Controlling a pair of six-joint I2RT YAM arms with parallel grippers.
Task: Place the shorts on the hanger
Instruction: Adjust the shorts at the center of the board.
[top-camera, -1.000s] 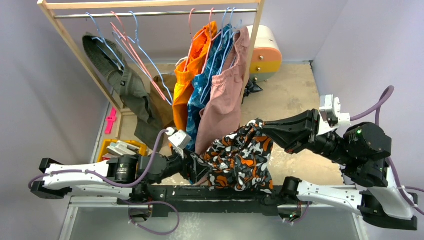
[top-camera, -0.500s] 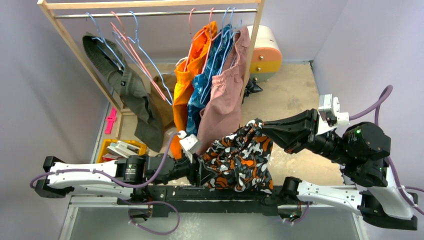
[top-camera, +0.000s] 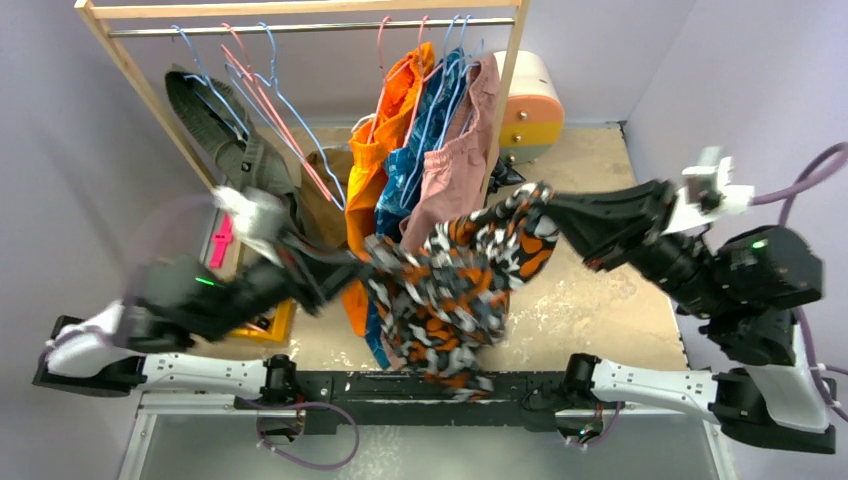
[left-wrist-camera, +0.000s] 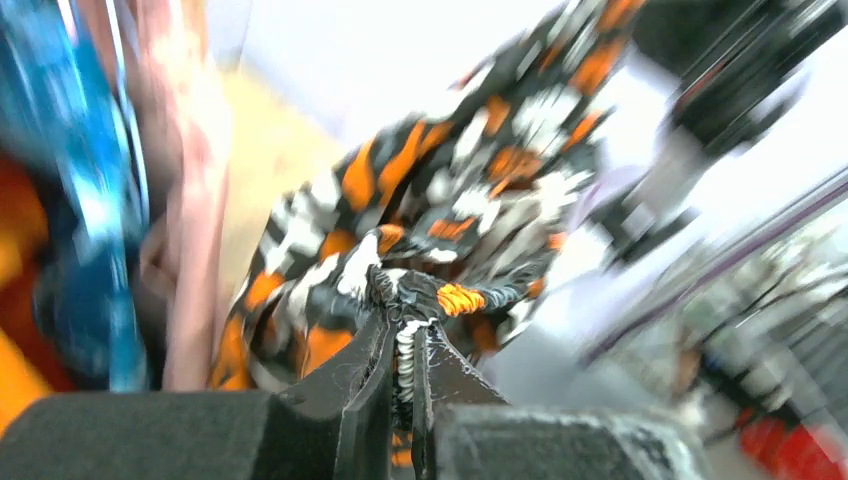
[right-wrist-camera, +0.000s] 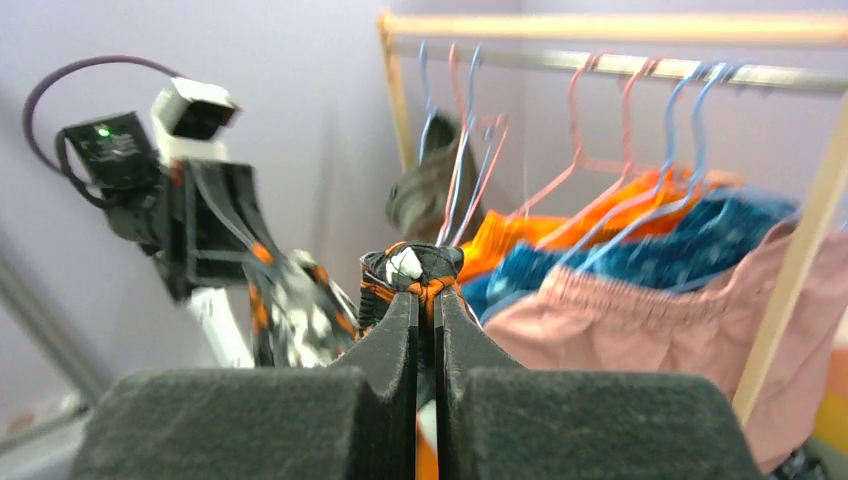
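The camouflage-print shorts (top-camera: 450, 290) hang stretched between both grippers in front of the rack. My left gripper (top-camera: 374, 257) is shut on a bunched edge of the shorts (left-wrist-camera: 470, 190), with the fabric pinched between its fingertips (left-wrist-camera: 405, 325). My right gripper (top-camera: 545, 207) is shut on the other end of the shorts (right-wrist-camera: 410, 262), the cloth bulging above its tips (right-wrist-camera: 427, 292). An empty light-blue hanger (top-camera: 273, 70) hangs on the rail at the left, behind my left arm. It also shows in the right wrist view as a hanger (right-wrist-camera: 466, 110) among other wire ones. The left arm is motion-blurred.
A wooden rack (top-camera: 140, 90) carries pink-red hangers (top-camera: 262, 105), an olive garment (top-camera: 235, 150), orange shorts (top-camera: 385, 130), a blue patterned garment (top-camera: 415, 170) and dusty-pink shorts (top-camera: 455, 160). A white, orange and yellow drum (top-camera: 530, 100) stands behind. A yellow bin (top-camera: 272, 325) sits at the left.
My left gripper has shut on the shorts and swung up and back toward the rack. The right gripper rose with its end, so the shorts now hang higher.
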